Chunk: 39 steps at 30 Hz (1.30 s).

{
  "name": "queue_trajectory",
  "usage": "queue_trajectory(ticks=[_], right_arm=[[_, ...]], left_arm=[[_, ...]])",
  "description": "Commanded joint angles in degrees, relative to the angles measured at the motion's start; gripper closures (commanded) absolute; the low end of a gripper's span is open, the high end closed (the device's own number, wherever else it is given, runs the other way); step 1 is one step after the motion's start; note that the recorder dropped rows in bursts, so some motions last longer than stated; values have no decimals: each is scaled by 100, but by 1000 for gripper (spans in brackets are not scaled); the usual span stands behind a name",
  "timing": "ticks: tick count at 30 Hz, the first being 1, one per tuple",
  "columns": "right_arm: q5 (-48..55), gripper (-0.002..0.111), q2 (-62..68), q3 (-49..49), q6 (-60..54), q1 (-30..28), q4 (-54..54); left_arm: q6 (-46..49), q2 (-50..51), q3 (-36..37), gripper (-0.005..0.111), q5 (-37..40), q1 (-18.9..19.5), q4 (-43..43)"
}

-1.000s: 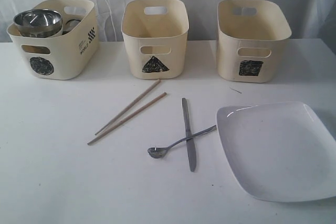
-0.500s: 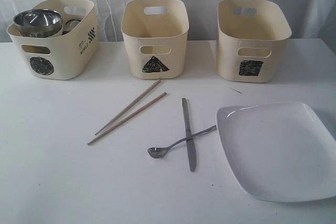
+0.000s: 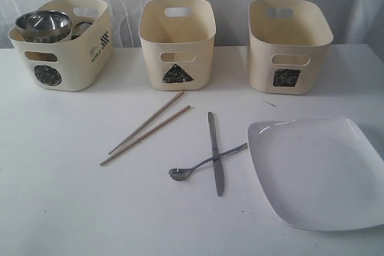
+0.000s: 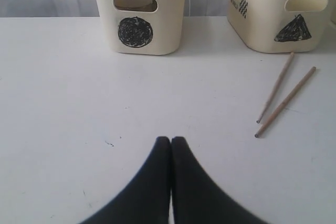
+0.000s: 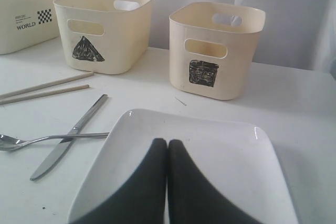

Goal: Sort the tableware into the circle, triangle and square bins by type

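Three cream bins stand along the back: circle bin [image 3: 66, 64] on the left, triangle bin [image 3: 177, 58] in the middle, square bin [image 3: 288, 58] on the right. A shiny steel bowl [image 3: 43, 24] sits in the circle bin. Two wooden chopsticks [image 3: 147, 127] lie in front of the triangle bin. The metal knife [image 3: 215, 151] and metal spoon [image 3: 204, 163] lie crossed mid-table. The large white square plate [image 3: 318, 169] rests front right. My left gripper [image 4: 171, 141] is shut and empty over bare table. My right gripper [image 5: 167, 143] is shut and empty above the plate [image 5: 210, 145]. Neither arm shows in the exterior view.
White curtains hang behind the bins. A thin short sliver [image 3: 269, 104] lies on the white table [image 3: 60, 196] in front of the square bin. The plate's front corner lies close to the table's near edge.
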Motion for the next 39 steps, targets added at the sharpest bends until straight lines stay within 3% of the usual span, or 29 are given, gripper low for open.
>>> queue_trajectory(ticks=[1, 6, 24, 29, 33, 39], right_arm=[[-43, 108, -31, 13, 4, -37, -30], [-43, 108, -31, 13, 4, -37, -30], [-19, 108, -31, 13, -131, -37, -97], [-1096, 108, -31, -321, 1166, -27, 1314], [-368, 108, -31, -1030, 1376, -27, 1919], [-15, 108, -31, -1646, 1188, -27, 1948]], left_arm=[[-198, -21, 24, 107, 103, -33, 83], [-108, -21, 24, 107, 460, -33, 83], [-108, -21, 24, 107, 398, -33, 83], [-108, -21, 24, 107, 398, -33, 83], [-108, -21, 24, 107, 398, -33, 83], [-108, -21, 24, 107, 398, -33, 83]])
